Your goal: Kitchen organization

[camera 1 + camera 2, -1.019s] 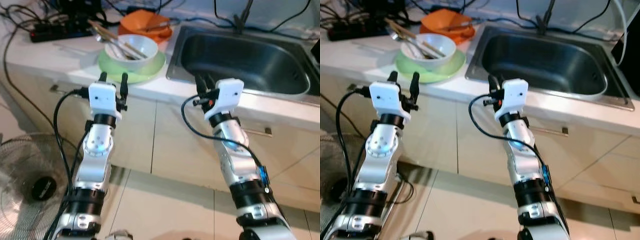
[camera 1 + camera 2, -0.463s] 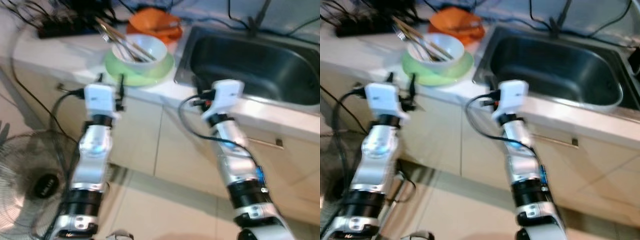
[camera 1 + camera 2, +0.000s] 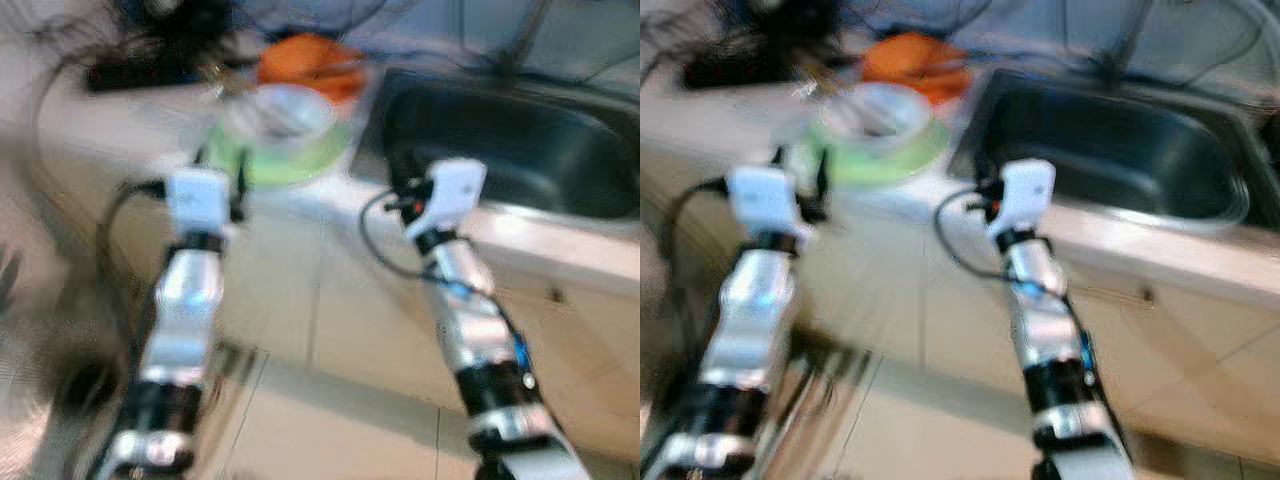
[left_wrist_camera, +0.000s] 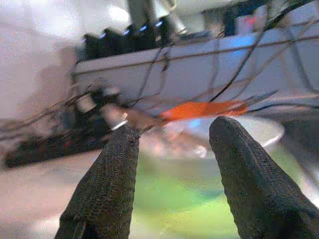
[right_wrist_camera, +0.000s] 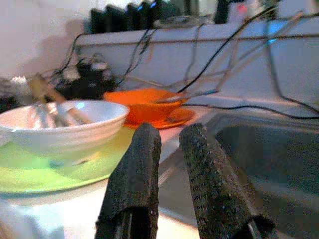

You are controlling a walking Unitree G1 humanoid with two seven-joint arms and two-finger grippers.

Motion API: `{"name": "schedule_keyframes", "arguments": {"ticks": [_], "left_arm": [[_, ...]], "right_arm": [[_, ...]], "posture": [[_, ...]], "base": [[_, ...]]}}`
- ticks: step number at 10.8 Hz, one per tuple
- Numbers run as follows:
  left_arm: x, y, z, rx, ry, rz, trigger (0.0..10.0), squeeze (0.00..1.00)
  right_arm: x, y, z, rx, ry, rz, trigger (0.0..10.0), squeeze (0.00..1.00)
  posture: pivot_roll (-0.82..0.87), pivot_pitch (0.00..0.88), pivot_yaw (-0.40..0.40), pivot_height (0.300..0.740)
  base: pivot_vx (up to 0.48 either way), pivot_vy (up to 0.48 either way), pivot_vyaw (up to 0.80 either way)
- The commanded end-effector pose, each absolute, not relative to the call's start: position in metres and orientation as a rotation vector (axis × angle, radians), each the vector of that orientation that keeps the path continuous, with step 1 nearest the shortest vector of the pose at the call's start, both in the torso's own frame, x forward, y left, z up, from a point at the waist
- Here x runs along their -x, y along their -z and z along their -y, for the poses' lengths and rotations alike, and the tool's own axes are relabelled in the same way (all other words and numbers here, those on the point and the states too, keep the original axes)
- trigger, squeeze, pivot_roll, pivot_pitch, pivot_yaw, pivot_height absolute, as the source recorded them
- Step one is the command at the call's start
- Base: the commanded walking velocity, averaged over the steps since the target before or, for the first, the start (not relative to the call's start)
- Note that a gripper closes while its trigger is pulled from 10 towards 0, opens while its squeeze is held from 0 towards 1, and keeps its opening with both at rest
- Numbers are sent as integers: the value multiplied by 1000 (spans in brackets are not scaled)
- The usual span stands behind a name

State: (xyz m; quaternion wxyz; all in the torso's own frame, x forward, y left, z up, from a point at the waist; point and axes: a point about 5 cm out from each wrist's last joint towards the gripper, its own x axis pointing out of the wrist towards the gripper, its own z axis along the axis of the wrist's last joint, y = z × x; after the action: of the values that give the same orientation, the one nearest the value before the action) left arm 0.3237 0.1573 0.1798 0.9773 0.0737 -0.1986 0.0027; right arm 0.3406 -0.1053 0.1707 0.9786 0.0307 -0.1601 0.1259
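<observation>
Closer now, left pincer faces green plate

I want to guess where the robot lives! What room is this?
Most likely a kitchen. There is a metal sink set into a counter, and beside it a white bowl on a green plate, with an orange dish behind.

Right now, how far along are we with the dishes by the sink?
Nothing looks done yet. The white bowl with utensils sits on the green plate, orange dish behind, sink beside them. Left gripper, open, faces the bowl; right gripper holds nothing. Picking up and sorting all remain.
</observation>
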Motion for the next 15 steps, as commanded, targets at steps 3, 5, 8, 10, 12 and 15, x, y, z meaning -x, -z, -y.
{"name": "schedule_keyframes", "arguments": {"ticks": [3,5,8,10,12,15], "left_arm": [[-324,-186,-148,-133,23,421,10000,0],[-324,-187,-149,-133,20,428,10000,0],[-322,-192,-148,-133,21,450,10000,0],[-320,-198,-143,-149,44,487,10000,0],[-319,-201,-140,-142,55,502,10000,0],[-319,-202,-139,-142,53,505,10000,0]], "right_arm": [[-342,-172,112,-67,-229,329,10000,0],[-342,-172,113,-62,-226,332,10000,0],[-341,-171,113,-39,-228,339,10000,0],[-341,-171,114,-59,-220,339,10000,0],[-342,-171,115,-56,-215,337,10000,0],[-342,-170,115,-37,-219,336,10000,0]], "posture": [[86,78,-33,740],[87,83,-33,740],[89,89,-31,740],[91,91,-32,740],[90,91,-32,740],[90,90,-31,740]], "base": [[356,0,0],[354,0,0],[358,0,319],[298,0,241],[0,0,0],[0,0,188]]}}
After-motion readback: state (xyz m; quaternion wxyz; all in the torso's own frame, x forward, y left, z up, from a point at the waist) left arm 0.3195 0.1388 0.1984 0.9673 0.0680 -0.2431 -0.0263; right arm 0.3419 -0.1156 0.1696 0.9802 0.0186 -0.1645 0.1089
